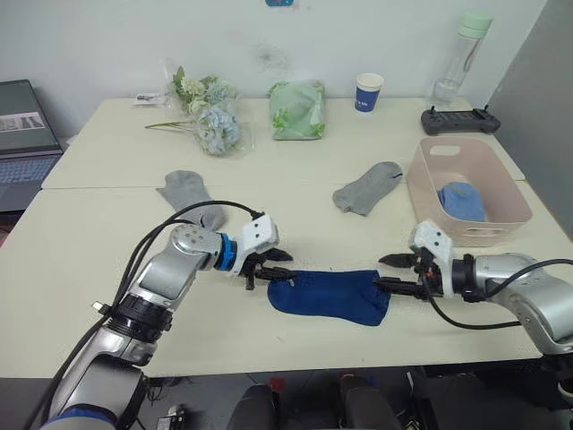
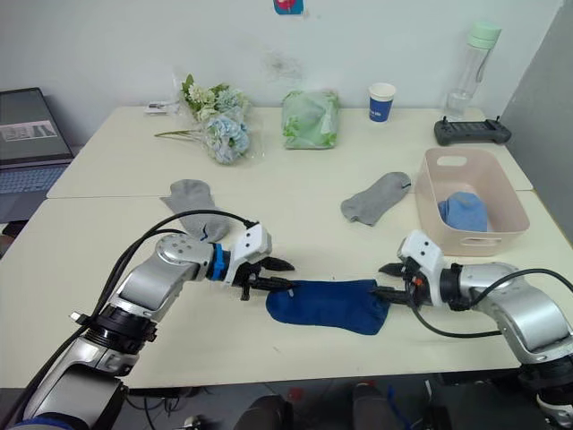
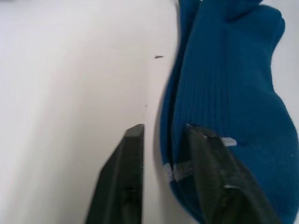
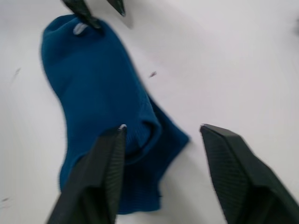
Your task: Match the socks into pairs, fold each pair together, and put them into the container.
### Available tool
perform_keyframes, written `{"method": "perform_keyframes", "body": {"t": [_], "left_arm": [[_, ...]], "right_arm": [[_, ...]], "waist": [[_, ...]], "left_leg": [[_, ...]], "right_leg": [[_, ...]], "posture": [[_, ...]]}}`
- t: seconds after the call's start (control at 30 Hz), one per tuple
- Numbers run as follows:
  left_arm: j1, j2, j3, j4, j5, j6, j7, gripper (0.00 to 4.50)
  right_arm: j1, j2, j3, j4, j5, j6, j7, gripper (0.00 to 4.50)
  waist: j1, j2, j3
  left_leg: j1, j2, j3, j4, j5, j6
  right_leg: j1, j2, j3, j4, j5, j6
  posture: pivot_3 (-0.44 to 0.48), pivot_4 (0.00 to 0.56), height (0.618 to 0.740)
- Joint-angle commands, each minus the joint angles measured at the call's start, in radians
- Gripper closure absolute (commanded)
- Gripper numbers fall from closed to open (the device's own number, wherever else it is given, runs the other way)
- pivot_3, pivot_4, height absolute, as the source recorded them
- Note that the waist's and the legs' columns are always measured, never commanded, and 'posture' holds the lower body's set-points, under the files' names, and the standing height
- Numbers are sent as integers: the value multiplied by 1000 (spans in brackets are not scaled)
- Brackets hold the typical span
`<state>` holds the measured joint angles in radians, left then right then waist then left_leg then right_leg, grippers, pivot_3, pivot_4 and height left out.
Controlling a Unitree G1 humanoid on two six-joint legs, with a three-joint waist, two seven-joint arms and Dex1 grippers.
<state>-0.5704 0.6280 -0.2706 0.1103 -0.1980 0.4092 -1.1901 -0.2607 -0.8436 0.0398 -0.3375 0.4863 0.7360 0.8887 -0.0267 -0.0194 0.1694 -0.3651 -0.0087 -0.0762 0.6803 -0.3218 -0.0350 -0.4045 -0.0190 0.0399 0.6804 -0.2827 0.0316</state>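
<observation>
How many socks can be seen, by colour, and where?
Grey socks: 2, apart on the table, at and.
Navy socks: 2, stacked, between the left gripper and right gripper.
Light blue socks: 1 bundle in the container; number unclear.
Total: 4 plus the bundle.

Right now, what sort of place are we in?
Probably an office or lab room set up for robot trials: pale cream work tables pushed against a plain white wall, an open grey laptop off to the robot's left, and a black handheld controller beside a clear plastic bottle.
</observation>
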Motion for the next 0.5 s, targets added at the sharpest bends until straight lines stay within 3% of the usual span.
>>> {"method": "perform_keyframes", "body": {"t": [0.03, 0.07, 0.23, 0.5], "left_arm": [[-21, 18, 85, 1, -33, -25, 10, 1397], [-20, 20, 102, 1, -46, -22, 4, 1129], [22, 43, 168, -48, -118, 13, -34, 1129], [182, 61, 111, -112, -83, 81, 11, 1129]], "right_arm": [[21, -25, -87, -41, 32, 8, 6, 706], [34, -32, -100, -56, 44, 17, 12, 706], [92, -35, -173, -136, 130, 100, 4, 706], [208, 76, -172, -206, 178, 225, -157, 706]], "waist": [[0, 0, 0], [0, 0, 0], [0, 0, 0], [0, 0, 0]], "left_leg": [[0, 0, 0, 0, 0, 0], [0, 0, 0, 0, 0, 0], [0, 0, 0, 0, 0, 0], [0, 1, -1, 0, 0, 0]], "right_leg": [[0, 0, 0, 0, 0, 0], [0, 0, 0, 0, 0, 0], [0, 0, 0, 0, 0, 0], [0, 0, 1, 1, 0, 0]], "posture": [[0, 150, 740], [0, 150, 740], [0, 150, 740], [0, 150, 740]]}}
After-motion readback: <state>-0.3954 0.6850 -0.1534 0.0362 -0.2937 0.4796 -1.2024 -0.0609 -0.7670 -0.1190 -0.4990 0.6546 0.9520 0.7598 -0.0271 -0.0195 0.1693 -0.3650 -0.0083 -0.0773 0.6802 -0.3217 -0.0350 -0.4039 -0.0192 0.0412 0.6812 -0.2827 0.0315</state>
